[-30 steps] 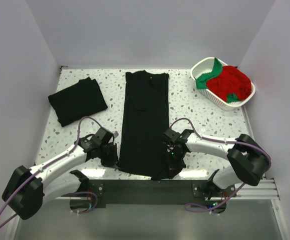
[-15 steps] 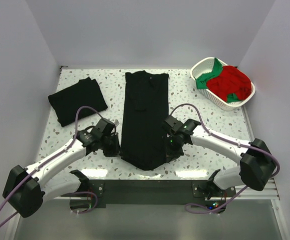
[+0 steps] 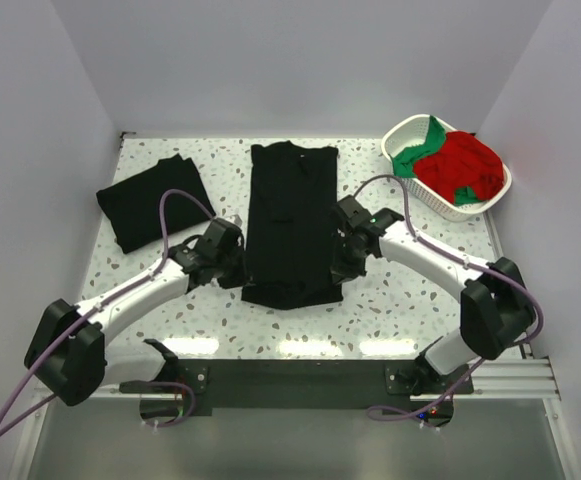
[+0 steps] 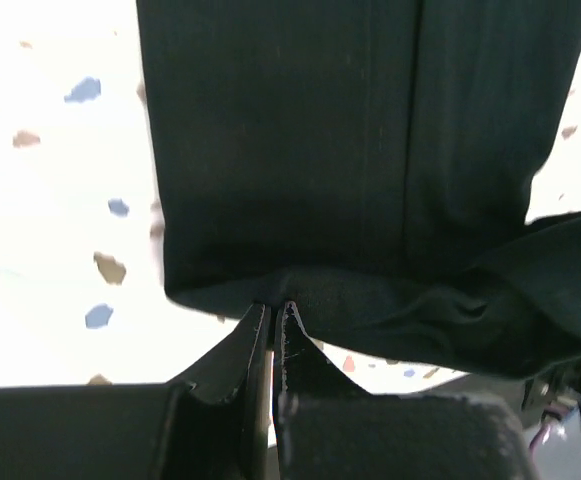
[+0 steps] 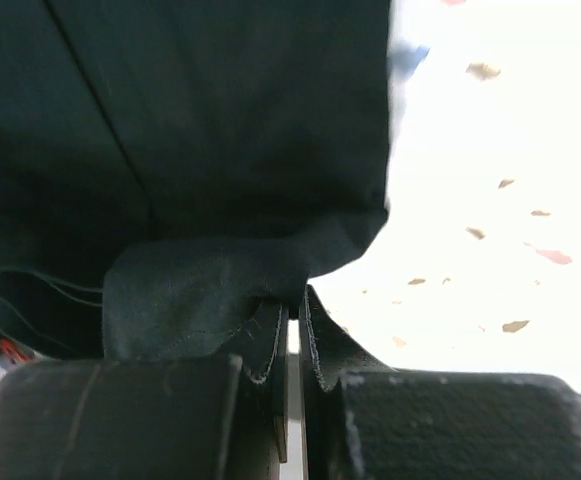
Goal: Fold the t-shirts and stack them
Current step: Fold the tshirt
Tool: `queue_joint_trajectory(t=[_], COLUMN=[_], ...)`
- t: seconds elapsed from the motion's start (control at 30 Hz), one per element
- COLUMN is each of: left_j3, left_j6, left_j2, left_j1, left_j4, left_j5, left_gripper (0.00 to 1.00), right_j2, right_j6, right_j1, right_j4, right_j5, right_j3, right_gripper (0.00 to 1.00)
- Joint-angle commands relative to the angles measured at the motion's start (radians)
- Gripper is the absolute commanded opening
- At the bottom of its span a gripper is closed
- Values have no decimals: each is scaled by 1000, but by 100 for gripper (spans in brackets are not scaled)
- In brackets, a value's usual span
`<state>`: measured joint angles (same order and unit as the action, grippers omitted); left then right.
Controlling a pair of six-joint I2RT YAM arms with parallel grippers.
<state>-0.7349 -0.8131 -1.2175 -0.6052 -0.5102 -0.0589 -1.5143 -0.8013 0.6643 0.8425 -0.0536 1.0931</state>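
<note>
Both your left gripper (image 4: 273,305) and right gripper (image 5: 292,298) are clamped on the near hem of the black shirt (image 3: 292,200), lying mid-way across the worktop (image 3: 420,262); this looks like the hem-to-collar fold, so next carry that hem level toward the far edge and lay it square

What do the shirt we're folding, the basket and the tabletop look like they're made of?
The black t-shirt: soft matte cloth, likely cotton; it creases and drapes limply. The basket: white, probably moulded plastic, with an open lattice wall. The table: hard, glossy speckled surface, terrazzo-like; could be laminate.
</note>
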Motion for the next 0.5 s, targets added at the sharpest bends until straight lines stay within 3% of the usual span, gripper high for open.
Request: queue_joint_trajectory(t=[0.0, 0.23, 0.47], left_j3=[-63, -142, -290], left_j6=[-6, 46, 101], left_j2=[-42, -172, -350], left_j1=[31, 166, 220], left_j4=[116, 243, 312], left_j5=[47, 15, -41], left_gripper=[0, 0, 0], right_j2=[-38, -182, -285], right_j6=[45, 109, 152], right_j1=[-43, -95, -134], right_j4=[-45, -46, -29], right_j5=[46, 69, 109], right_j3=[77, 205, 327], right_gripper=[0, 0, 0])
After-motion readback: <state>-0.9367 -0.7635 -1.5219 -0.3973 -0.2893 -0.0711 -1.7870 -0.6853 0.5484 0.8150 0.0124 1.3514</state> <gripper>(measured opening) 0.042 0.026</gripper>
